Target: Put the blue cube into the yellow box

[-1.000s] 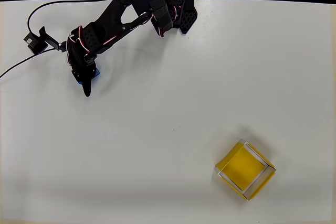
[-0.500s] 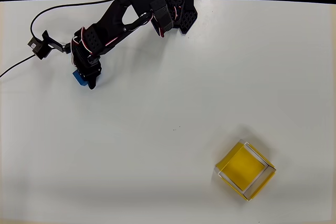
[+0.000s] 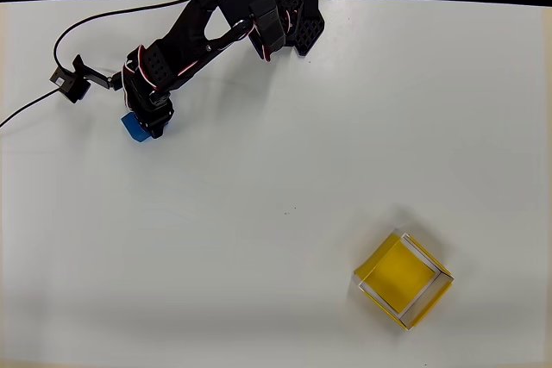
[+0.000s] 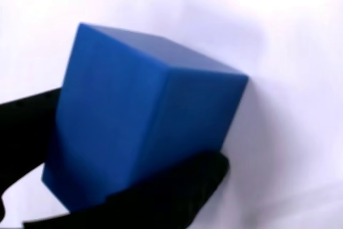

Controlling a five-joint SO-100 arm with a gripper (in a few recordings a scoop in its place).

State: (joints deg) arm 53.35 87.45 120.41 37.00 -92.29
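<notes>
blue cube between fingers (apparently gripped), yellow box overhead

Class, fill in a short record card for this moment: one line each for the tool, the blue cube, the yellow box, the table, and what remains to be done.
tool: black tool at the upper left of the overhead view, fingers closed against the cube's sides
blue cube: blue cube held between the fingers, partly showing under the arm in the overhead view
yellow box: yellow box at the lower right, turned at an angle, nothing inside
table: white table
remaining: carry the cube to the box and release it
</notes>
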